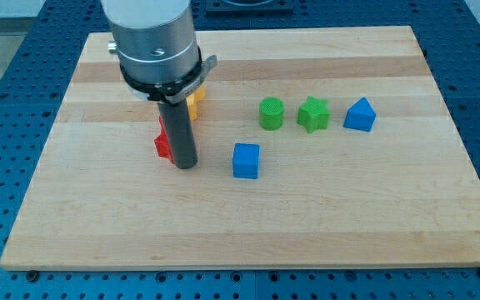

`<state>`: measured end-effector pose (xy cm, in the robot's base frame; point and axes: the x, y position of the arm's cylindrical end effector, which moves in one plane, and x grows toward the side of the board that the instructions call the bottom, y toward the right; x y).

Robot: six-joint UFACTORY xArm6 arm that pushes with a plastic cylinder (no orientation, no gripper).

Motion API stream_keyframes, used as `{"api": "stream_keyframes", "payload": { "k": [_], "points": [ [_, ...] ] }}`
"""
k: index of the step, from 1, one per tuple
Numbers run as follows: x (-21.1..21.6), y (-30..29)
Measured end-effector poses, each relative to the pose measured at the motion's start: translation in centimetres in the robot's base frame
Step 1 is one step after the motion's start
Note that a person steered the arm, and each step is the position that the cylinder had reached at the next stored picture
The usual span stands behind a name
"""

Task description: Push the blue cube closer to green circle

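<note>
The blue cube (246,160) sits near the middle of the wooden board (373,217), apart from the green circle (271,113), which stands a little above it and slightly to the view's right. My tip (186,164) rests on the board to the view's left of the cube, near it but with a clear strip of wood between them, so nothing is being pushed yet. There are no fingers here to open or close; the rod holds nothing. Behind the rod a red block (163,142) and a yellow block (195,102) are partly hidden, so I cannot tell their shapes. A green star (313,114) and a blue triangle (360,115) stand further right in the circle's row. The push looks not yet begun: the whole gap to the circle remains.
</note>
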<state>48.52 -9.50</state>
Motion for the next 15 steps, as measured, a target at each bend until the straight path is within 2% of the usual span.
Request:
{"api": "stream_keyframes", "payload": {
  "k": [8,13,15],
  "points": [
    [1.7,-0.1],
    [0.5,10.6],
    [4.2,12.7]
  ]
}}
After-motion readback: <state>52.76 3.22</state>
